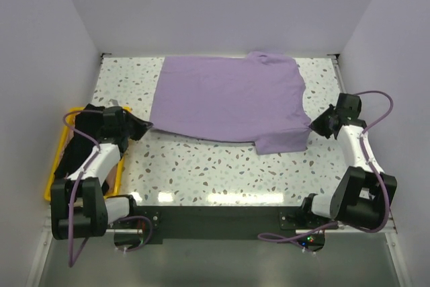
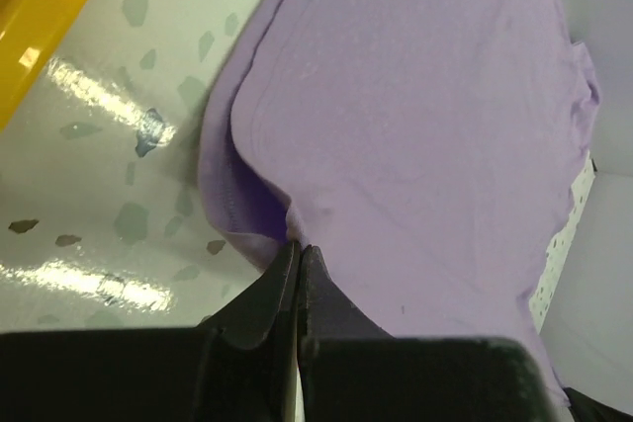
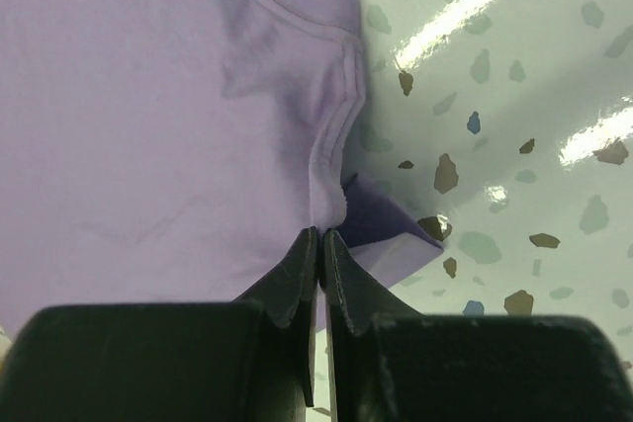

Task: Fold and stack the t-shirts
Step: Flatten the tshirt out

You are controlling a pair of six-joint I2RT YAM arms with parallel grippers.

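A pale lavender t-shirt lies spread on the far half of the speckled table. My left gripper is shut on its near left corner; the left wrist view shows the fabric pinched at the fingertips with the edge lifted and folded. My right gripper is shut on the near right edge by the sleeve; the right wrist view shows the shirt puckered at the fingertips, with a folded flap beside them. Black cloth is in view in the yellow crate.
A yellow plastic crate stands at the table's left edge under my left arm; its rim shows in the left wrist view. White walls enclose the table on three sides. The speckled tabletop lies bare in front of the shirt.
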